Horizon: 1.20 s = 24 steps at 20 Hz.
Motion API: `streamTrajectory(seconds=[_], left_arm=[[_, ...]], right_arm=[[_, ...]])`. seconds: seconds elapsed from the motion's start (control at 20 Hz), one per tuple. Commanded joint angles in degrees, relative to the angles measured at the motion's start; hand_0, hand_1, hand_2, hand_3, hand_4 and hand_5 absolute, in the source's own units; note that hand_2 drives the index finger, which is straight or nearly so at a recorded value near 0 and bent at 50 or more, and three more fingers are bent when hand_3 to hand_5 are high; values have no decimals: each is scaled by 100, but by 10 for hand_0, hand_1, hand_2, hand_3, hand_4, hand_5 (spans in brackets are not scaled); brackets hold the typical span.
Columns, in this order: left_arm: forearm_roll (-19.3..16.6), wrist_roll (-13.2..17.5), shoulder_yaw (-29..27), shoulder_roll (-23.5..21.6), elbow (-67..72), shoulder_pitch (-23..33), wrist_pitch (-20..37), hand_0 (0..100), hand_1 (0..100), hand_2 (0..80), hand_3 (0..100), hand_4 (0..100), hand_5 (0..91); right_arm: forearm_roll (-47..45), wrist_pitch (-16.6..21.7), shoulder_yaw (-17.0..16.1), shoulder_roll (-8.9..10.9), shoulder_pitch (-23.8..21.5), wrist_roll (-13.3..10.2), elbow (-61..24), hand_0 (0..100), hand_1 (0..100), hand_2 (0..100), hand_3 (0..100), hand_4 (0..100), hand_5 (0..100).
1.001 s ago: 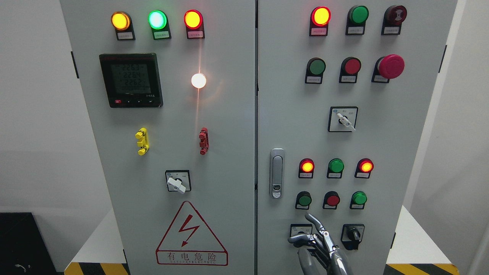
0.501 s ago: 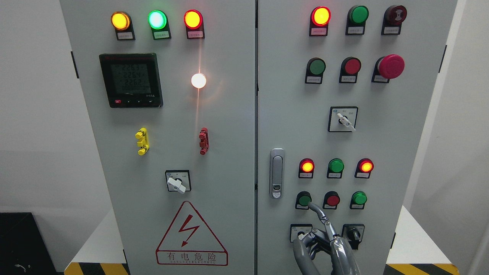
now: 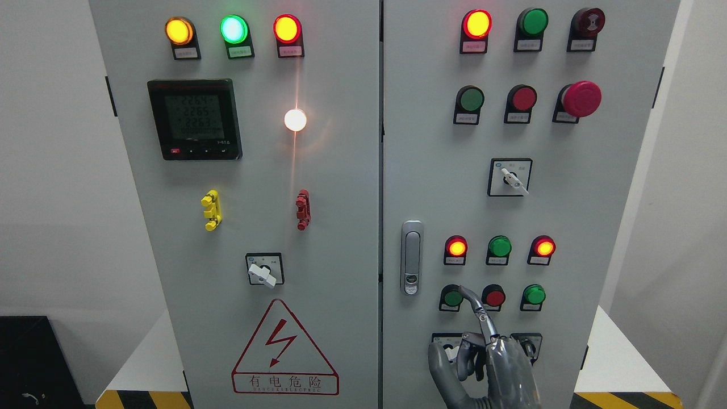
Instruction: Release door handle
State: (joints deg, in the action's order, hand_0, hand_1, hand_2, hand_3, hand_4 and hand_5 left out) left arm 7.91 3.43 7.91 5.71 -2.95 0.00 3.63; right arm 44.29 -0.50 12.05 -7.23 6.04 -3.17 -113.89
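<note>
door handle (image 3: pixel 412 257): a silver latch handle with a keyhole at its lower end, mounted close to the left edge of the cabinet's right door (image 3: pixel 568 199), a little below mid-height.
handle axis: long axis vertical, parallel to the seam between the two doors.
right hand (image 3: pixel 483 358): enters at the bottom edge, right of the middle, and sits in front of the lower part of the right door.
hand state: index finger (image 3: pixel 476 307) stretched up and slightly left, the other fingers curled in toward the palm; nothing is grasped.
fingertip: lies between the green push button (image 3: pixel 452 297) and the red push button (image 3: pixel 494 297) in the lowest button row; whether it touches the panel I cannot tell.
hand to handle: apart, with bare door between them; the handle lies up and to the left of the hand.
covered by the hand: part of the black selector switch (image 3: pixel 528 343) and its neighbour at the door's lower edge.
left hand: not in view, so the right is the only hand near the handle.
judgement: the handle is not held in any of the pictures; the hand has moved slightly up, bringing the index finger to the lowest button row.
</note>
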Motion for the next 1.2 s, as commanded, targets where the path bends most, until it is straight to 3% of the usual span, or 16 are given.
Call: streamTrajectory(seconds=[0.0,0.45,1.15], left_arm=[[0,0,0,0,-3,106,-3,120,556,0,0,0,0],[0,0,0,0,5,106,-3,120,556,0,0,0,0],[0,0,0,0,5,106,-3,120,556,0,0,0,0]], right_arm=[[1010,234,167,2,82,-79,560,392,189,0,1000,1000,1000],[1801,261,131,29,380,-491,1044,374,169,0,1000,994,1000],[3357,217,131,2,495,-808,1335,351,169,0,1000,983,1000]])
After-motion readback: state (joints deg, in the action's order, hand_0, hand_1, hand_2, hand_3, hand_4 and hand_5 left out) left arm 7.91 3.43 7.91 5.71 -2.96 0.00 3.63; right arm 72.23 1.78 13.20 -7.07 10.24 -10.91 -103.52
